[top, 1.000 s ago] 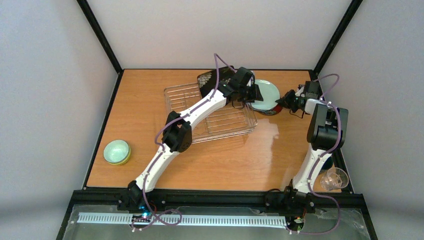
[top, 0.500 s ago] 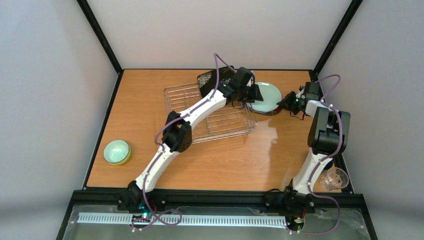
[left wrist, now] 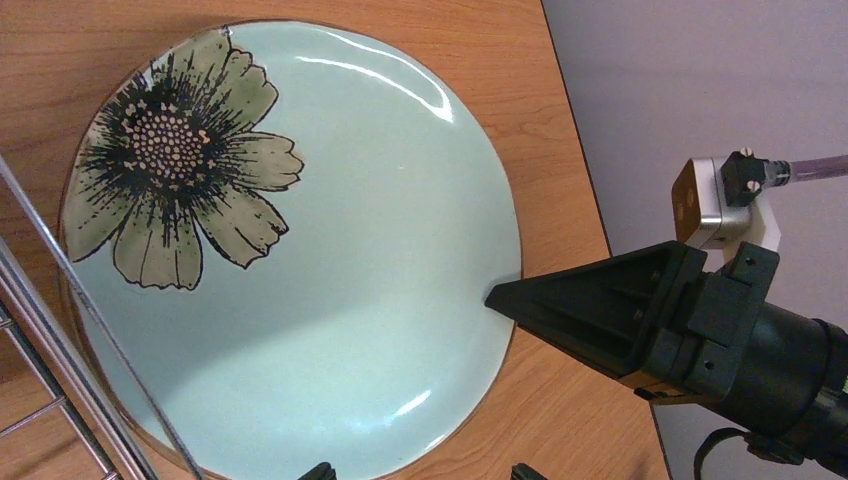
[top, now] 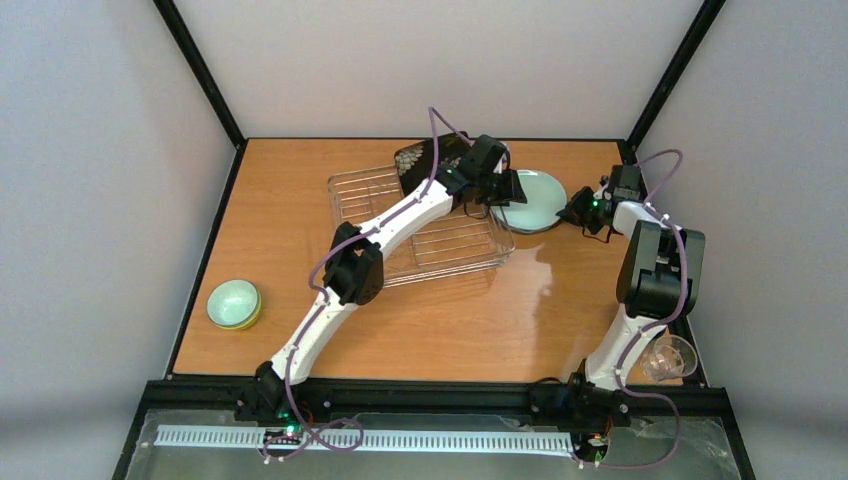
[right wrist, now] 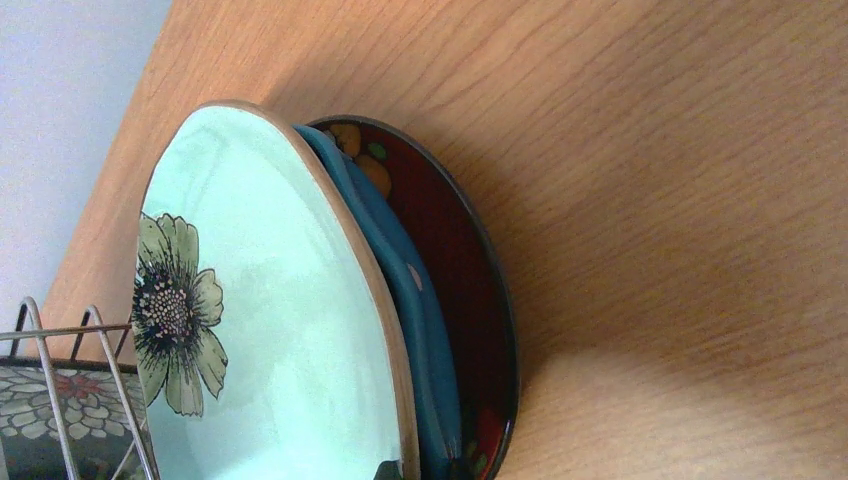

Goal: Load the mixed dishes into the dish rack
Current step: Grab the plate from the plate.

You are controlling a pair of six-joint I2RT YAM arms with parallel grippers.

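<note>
I count only the black square floral plate (top: 418, 158) in the silvery wire rack (top: 450, 255). My left gripper (top: 508, 188) is spread over the round pale mint plate (left wrist: 330, 300), and my right gripper (left wrist: 510, 300) is closed at its rim.

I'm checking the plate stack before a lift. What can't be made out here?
Blue plate and red plate: top view, hidden under the mint plate; right wrist view shows only part.
Black plate: top view, mostly behind the left arm.
Right gripper: left wrist view, contact with the mint plate's rim unclear.
Left gripper: left wrist view, fingers nearly cut off by the bottom edge.
</note>
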